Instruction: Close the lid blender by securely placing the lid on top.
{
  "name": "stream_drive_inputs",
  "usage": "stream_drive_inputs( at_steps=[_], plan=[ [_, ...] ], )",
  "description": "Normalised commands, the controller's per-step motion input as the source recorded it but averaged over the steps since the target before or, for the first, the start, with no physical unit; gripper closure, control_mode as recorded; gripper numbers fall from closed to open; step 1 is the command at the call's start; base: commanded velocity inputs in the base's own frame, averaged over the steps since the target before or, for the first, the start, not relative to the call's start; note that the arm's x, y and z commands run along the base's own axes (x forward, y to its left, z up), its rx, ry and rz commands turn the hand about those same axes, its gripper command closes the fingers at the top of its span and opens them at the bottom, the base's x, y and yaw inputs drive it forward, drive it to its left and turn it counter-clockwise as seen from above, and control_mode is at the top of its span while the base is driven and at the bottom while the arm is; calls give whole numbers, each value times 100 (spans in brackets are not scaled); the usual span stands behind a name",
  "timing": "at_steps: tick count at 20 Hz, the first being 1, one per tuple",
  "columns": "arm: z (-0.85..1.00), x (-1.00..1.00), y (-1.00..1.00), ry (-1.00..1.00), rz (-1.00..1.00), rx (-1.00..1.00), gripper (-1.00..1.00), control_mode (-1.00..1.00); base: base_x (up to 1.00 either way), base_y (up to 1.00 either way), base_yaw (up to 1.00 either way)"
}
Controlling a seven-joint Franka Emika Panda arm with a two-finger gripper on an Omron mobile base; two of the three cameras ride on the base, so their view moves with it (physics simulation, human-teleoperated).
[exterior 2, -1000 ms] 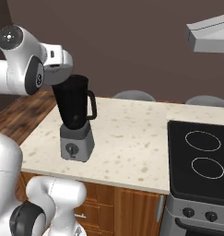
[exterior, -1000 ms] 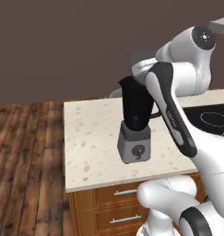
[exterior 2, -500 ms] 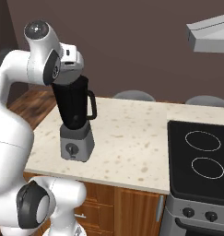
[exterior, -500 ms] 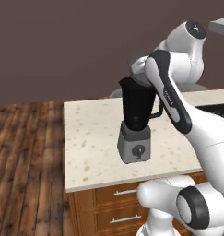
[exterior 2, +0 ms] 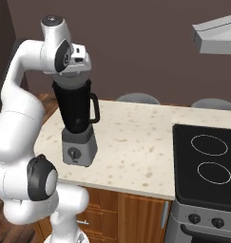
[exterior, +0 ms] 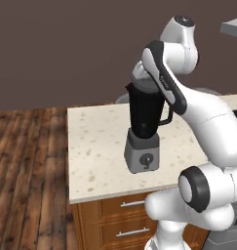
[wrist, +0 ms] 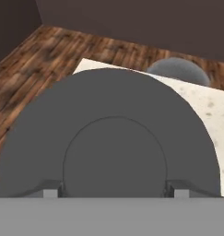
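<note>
A speckled beige counter point(exterior 2: 136, 147) stands before a dark brown wall, with wooden floor at 9 o'clock. Nearest on it is the blender point(exterior: 145, 128) – its grey base with the knob facing the robot, its black jar rising behind. The lid point(wrist: 109, 138) is held slightly tilted at the jar's mouth, at 12 o'clock of the jar; whether it is seated yet I cannot tell. The gripper point(exterior 2: 74, 71) is just above it, fingers beside the raised centre – still holding it.

Blender point(exterior: 145, 128) stands on the table point(exterior: 95, 146), near its left end. Lid point(wrist: 111, 138) sits directly over the jar; stove point(exterior 2: 207, 166) lies to the right.
</note>
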Motion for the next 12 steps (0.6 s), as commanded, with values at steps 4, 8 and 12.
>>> stream_drive_inputs(
  at_steps=[4, 8, 12],
  plan=[
    [-6, 31, 0, 23, 5, -8, 100, -100, 0, 0, 0],
    [-1, 26, 0, 15, 6, -4, 100, -100, 0, 0, 0],
    [-7, 18, 0, 8, 5, 0, 100, -100, 0, 0, 0]
  ],
)
